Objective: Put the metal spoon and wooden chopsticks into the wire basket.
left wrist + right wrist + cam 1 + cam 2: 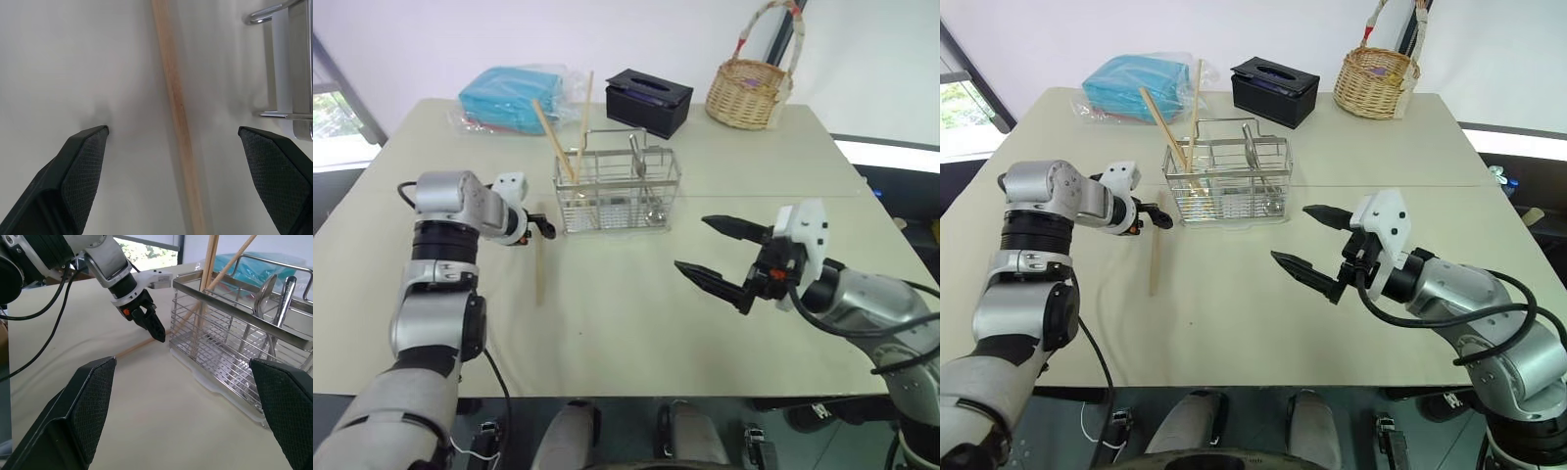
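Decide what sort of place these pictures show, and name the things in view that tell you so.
Probably a lab or office room set up for a tabletop trial, not a kitchen: a plain beige table against a bare white wall, with staged props on it, namely a wire basket, a black tissue box and a wicker basket.

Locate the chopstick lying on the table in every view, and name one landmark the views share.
Left eye view: loose chopstick flat on the table, left of the wire basket.
Right eye view: same stick, left of the basket.
Left wrist view: it runs between the open fingers.
Right wrist view: it lies under the left gripper.
Landmark: the basket.
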### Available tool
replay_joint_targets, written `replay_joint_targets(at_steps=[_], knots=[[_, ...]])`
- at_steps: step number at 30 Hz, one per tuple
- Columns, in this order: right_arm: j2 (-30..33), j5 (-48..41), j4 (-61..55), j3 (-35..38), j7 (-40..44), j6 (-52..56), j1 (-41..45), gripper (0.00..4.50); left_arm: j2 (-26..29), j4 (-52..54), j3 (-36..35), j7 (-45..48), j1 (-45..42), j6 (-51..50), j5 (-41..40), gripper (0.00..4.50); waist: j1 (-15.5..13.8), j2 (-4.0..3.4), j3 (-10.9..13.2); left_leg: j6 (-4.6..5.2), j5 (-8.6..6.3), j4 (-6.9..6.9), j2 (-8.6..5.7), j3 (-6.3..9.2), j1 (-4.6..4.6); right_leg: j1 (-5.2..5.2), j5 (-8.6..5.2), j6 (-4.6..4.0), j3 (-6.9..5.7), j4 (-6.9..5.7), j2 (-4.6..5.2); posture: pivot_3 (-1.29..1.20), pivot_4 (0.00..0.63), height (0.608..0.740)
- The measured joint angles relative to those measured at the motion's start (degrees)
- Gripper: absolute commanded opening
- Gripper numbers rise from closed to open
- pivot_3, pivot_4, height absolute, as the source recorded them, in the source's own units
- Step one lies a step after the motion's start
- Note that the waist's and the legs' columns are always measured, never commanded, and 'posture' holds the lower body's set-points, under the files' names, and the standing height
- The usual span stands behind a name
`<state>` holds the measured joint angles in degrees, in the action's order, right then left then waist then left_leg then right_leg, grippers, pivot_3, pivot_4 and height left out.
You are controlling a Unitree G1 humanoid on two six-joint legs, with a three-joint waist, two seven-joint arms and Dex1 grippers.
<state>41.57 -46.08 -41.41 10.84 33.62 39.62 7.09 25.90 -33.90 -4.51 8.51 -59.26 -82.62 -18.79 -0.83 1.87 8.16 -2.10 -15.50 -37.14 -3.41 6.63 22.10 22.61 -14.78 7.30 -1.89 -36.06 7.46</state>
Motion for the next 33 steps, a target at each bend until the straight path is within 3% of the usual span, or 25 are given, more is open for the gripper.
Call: replay_joint_targets(at_steps=[7, 18, 28, 33], knots=[[0.2, -0.3, 0.0, 0.3, -0.6, 0.0, -0.2, 4.5, -0.6, -2.7, 0.3, 1.2, -1.3, 1.0, 2.3, 0.08, -0.2, -0.01, 0.0, 0.0, 0.0, -0.01, -0.13, 0.0, 0.04, -0.02, 0.0, 0.02, -0.03, 0.01, 0.16, 0.0, 0.15, 0.661], [1.7, -0.3, 0.3, 0.3, 1.2, 0.0, 0.5, 4.5, -0.1, -3.1, -8.1, -0.9, 0.1, 4.6, 3.8, 0.03, 0.2, 0.03, 0.0, 0.0, 0.0, 0.01, -0.07, 0.01, 0.06, 0.07, -0.02, 0.05, -0.05, -0.02, 0.11, 0.0, 0.15, 0.661], [3.1, -0.3, 2.6, 0.6, 3.4, 0.0, 2.7, 4.5, 5.4, 4.4, -19.6, 2.2, -0.6, 44.4, 1.6, 0.03, -0.3, 0.18, 0.0, -0.12, 0.06, -0.02, -0.1, 0.0, 0.25, 0.13, 0.01, 0.03, -0.05, 0.08, 0.22, 0.0, 0.15, 0.661], [3.3, -0.3, 2.9, 0.8, 3.7, 0.0, 3.3, 4.5, 2.3, 4.7, -27.2, 4.9, -10.1, 50.9, -8.4, 0.03, -1.6, 0.34, 0.1, -0.1, 0.06, -0.08, -0.11, 0.09, 0.35, 0.13, 0.03, 0.06, -0.22, 0.11, 0.18, 0.0, 0.15, 0.661]])
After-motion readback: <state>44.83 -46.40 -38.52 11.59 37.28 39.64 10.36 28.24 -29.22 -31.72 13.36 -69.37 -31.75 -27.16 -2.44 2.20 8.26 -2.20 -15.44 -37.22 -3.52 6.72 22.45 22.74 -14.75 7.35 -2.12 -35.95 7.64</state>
